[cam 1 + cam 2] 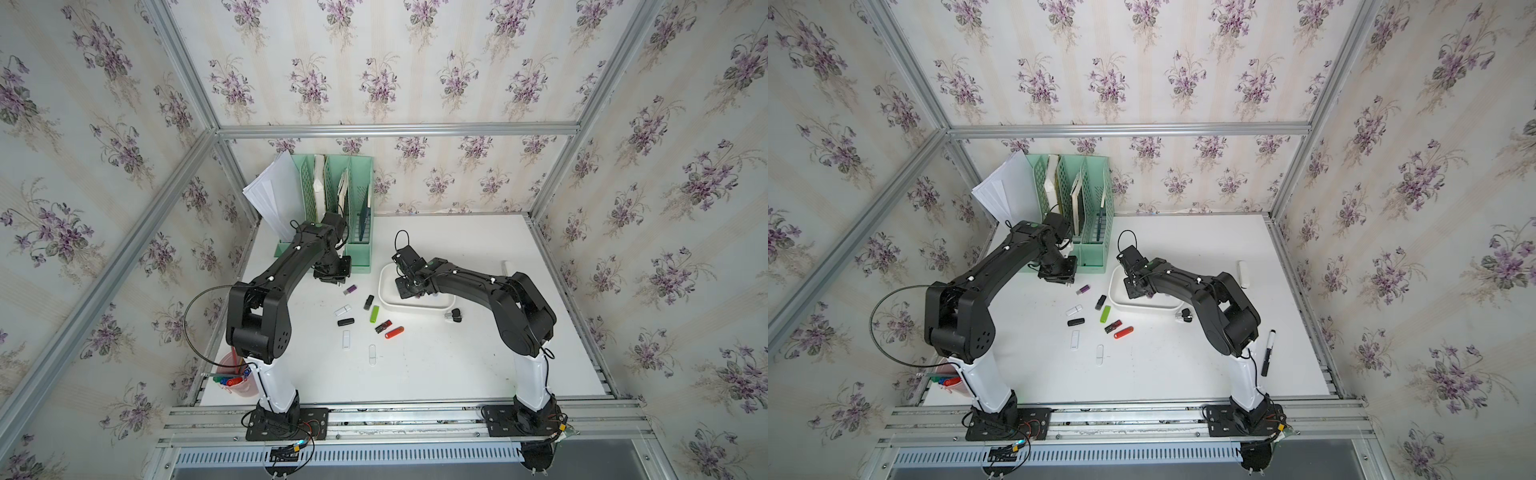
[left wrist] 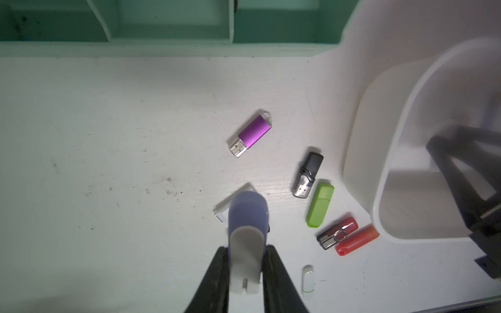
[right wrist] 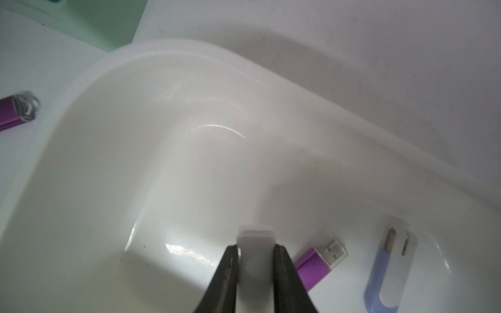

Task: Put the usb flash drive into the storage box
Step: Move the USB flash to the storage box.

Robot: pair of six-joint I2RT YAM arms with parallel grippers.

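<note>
A red flash drive (image 1: 394,332) and other loose drives lie on the white table (image 1: 457,365). Beyond them, the right gripper (image 3: 256,247) pinches a white flash drive (image 3: 254,235) over the storage box (image 3: 189,46), which holds a purple drive (image 3: 311,265) and a blue-white drive (image 3: 390,271). Farther back, the left gripper (image 2: 246,248) clamps a blue-and-white swivel drive (image 2: 248,214) near the mint file organizer (image 1: 357,253).

The desk (image 1: 436,374) and the storage box (image 1: 415,307) are finished in plain white, the file organizer (image 1: 358,257) in mint green, the pen cup (image 1: 241,392) in pink. The walls (image 1: 415,62) are papered in cream stripes scattered with purple violet sprays. On the desk, a purple drive (image 2: 253,133), a lime-green drive (image 2: 320,203), an orange-red drive (image 2: 357,239) and a red-and-black drive (image 2: 349,226) with a silver clip (image 2: 340,234) are seen. Inside the box, a second purple drive (image 3: 314,267) is tipped with silver. A lavender-and-white drive (image 2: 248,214) is held in the black left gripper (image 2: 245,248), a white drive (image 3: 254,235) in the black right gripper (image 3: 255,246).
</note>
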